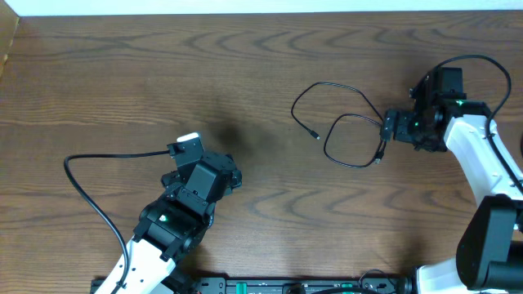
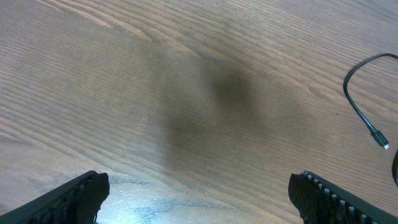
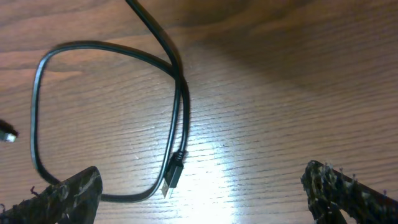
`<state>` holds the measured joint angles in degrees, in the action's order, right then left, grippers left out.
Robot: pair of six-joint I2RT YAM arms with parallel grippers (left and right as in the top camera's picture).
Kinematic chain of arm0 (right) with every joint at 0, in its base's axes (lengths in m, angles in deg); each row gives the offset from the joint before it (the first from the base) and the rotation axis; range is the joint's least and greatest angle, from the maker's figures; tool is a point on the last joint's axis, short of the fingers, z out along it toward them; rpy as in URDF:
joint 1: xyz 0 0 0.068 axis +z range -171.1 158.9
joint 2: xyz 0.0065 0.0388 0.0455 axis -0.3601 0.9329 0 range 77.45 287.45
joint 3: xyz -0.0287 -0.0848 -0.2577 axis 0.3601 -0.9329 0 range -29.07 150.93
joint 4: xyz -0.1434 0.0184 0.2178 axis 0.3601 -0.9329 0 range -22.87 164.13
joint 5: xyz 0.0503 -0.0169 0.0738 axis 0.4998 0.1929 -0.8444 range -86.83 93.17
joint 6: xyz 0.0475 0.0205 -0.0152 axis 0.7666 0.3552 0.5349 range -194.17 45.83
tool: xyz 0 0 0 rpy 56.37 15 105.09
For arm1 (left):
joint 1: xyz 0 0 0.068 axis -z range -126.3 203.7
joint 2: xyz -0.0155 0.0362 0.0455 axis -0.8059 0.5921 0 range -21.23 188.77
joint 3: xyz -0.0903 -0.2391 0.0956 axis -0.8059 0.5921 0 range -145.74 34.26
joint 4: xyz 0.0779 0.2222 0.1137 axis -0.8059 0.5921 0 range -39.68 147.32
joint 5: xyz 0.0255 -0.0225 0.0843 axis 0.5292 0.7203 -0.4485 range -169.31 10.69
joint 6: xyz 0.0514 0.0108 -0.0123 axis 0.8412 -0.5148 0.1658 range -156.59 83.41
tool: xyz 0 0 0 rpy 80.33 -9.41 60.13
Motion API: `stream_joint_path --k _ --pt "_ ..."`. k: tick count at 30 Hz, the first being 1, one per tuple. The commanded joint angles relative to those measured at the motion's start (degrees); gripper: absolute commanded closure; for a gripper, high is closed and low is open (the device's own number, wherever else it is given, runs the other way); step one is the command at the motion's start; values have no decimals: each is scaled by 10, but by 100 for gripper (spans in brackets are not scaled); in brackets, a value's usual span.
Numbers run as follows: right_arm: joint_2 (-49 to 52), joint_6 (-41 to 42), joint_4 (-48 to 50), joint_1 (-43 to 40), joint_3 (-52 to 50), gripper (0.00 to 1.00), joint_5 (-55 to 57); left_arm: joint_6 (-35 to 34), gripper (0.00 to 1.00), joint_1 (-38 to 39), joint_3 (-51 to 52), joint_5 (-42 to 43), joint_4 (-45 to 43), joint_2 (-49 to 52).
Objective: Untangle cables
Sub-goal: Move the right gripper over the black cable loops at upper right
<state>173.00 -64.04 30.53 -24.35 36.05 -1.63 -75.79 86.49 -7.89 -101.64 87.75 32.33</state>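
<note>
Brown wood-grain table [image 1: 122,73] fills every view, grain running in long wavy bands. Pale white strip [image 1: 245,5] along its far edge. Soft dark shadow [image 1: 241,135] left of centre. Bright glare [image 3: 211,158] on the surface, right wrist view.

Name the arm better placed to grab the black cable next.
Right. The right gripper is open directly over the black cable; the left gripper, also open, faces bare table with the cable off to one side.

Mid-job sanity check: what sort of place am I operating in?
Probably a robot test bench: a wood-grain tabletop, a left arm and right arm reaching over it, and one thin black cable laid out.
</note>
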Motion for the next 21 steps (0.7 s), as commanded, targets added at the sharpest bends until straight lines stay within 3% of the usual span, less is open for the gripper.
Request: stream_joint_path --k 1,10,21 --pt "11 29 -1 12 -3 1 15 -5 2 0 -4 5 -2 -1" --pt "16 101 13 33 -8 1 62 -5 2 0 -4 10 -2 -1" --pt "96 102 47 43 -11 1 39 35 2 0 -4 29 -20 28"
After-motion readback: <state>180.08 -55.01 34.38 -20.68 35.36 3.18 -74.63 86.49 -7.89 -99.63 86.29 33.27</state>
